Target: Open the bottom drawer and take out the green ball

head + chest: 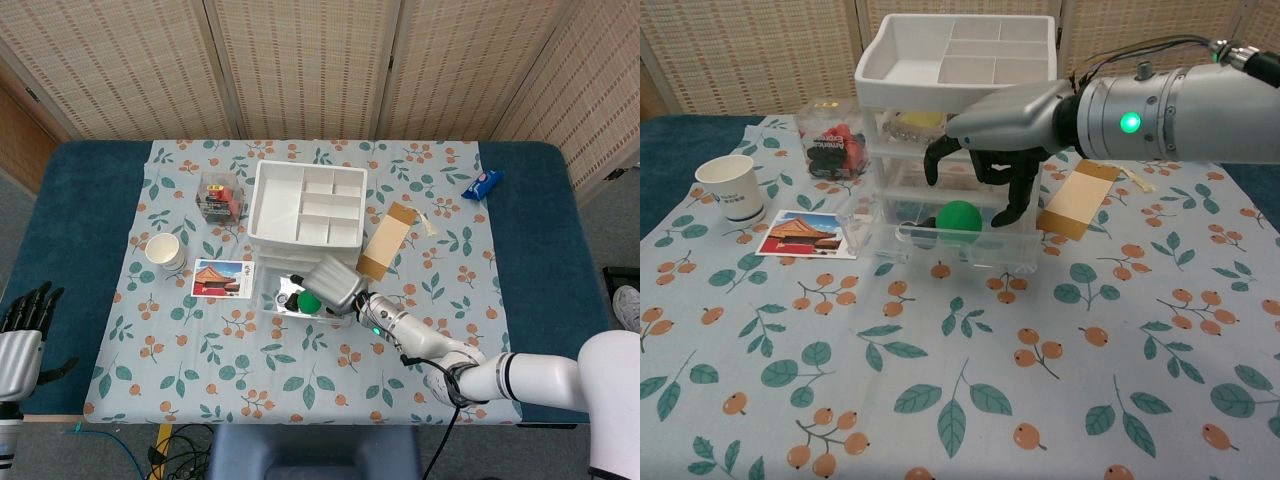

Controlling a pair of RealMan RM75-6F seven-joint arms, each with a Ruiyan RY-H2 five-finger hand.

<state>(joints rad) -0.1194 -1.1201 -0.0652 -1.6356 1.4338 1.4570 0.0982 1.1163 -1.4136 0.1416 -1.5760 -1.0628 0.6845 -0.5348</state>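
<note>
The clear bottom drawer (940,248) of the white drawer unit (305,205) is pulled out toward me. The green ball (959,217) lies inside it, also seen as the green ball (309,303) from the head view. My right hand (990,150) hovers just over the drawer, its dark fingers (1021,196) spread and curled down around the ball, one to its right and one above its left; none plainly touches it. My left hand (24,325) hangs open beyond the table's left edge, far from the drawers.
A paper cup (730,187) and a picture card (806,236) lie left of the drawers. A clear box of small items (833,150) stands behind them. A brown cardboard piece (1076,200) lies right of the unit, and a blue packet (483,183) at the far right.
</note>
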